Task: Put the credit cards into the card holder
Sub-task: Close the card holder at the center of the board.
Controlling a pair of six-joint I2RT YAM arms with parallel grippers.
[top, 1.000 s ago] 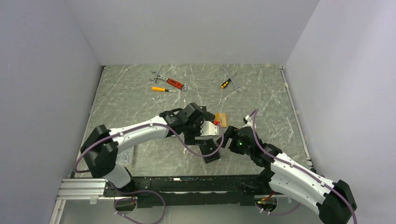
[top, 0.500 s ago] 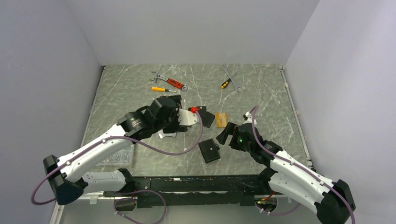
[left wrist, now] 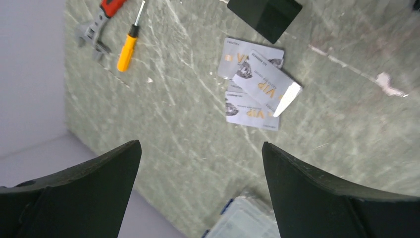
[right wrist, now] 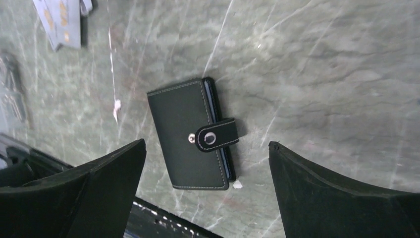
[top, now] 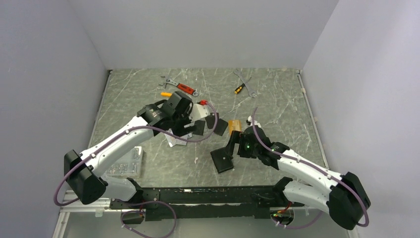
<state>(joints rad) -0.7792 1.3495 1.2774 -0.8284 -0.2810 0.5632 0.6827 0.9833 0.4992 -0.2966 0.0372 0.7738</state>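
The card holder (top: 222,160) is a black wallet lying shut, its snap strap unfastened, near the front middle of the table. In the right wrist view it (right wrist: 190,134) lies below and just ahead of my open, empty right gripper (right wrist: 205,188), which hovers right beside it in the top view (top: 231,145). Several silver-grey VIP credit cards (left wrist: 255,84) lie overlapped on the table, partly under my left arm in the top view (top: 175,141). A black card (top: 219,125) and a gold-orange card (top: 235,126) lie side by side. My left gripper (top: 194,124) is open and empty above the silver cards.
An orange screwdriver (left wrist: 128,47) and a red-handled wrench (left wrist: 101,22) lie at the back left. Another wrench and a small screwdriver (top: 244,85) lie at the back right. A clear plastic box (top: 124,166) sits at the front left. White walls enclose the table.
My left arm has swung back and to the left, away from the card holder, to above the silver cards. My right gripper has stayed beside the card holder.
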